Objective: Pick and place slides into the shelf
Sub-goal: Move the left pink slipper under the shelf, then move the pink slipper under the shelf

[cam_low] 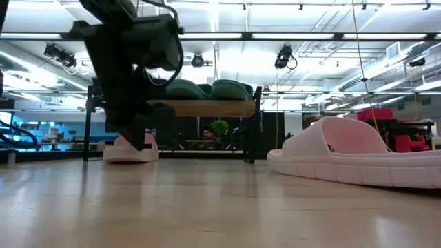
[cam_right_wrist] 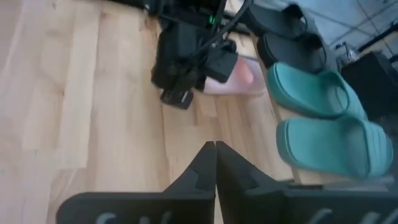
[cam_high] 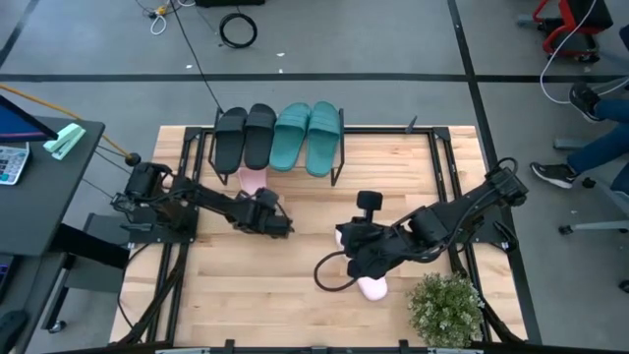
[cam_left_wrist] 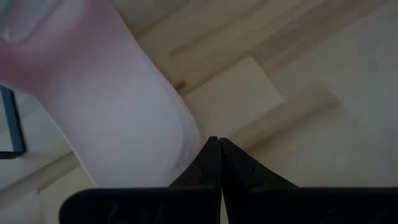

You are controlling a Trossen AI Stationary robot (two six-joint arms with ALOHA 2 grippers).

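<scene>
The shelf [cam_high: 340,169] [cam_low: 207,108] stands at the table's far edge. Two black slides [cam_high: 245,136] and two teal slides [cam_high: 307,137] rest sole-down on its top. One pink slide [cam_high: 254,180] [cam_low: 131,151] lies flat on the table, just in front of the shelf. My left gripper [cam_high: 275,222] [cam_left_wrist: 215,140] is shut, low beside that slide's near end. The other pink slide [cam_high: 371,287] [cam_low: 358,155] lies right of the table's middle. My right gripper [cam_high: 356,254] [cam_right_wrist: 215,144] is shut above the table beside it, holding nothing. My left gripper points down from above, its shut fingertips right beside the rim of the pink slide's sole [cam_left_wrist: 185,140]. I cannot tell whether they touch it. The slide lies flat on the table.
A green potted plant [cam_high: 447,307] stands at the near right corner. A black cable loop [cam_high: 327,276] hangs by the right gripper. Black frame rails [cam_high: 454,167] run along both table sides. A person's legs [cam_high: 601,146] show beyond the right edge. Bare wood lies between the arms.
</scene>
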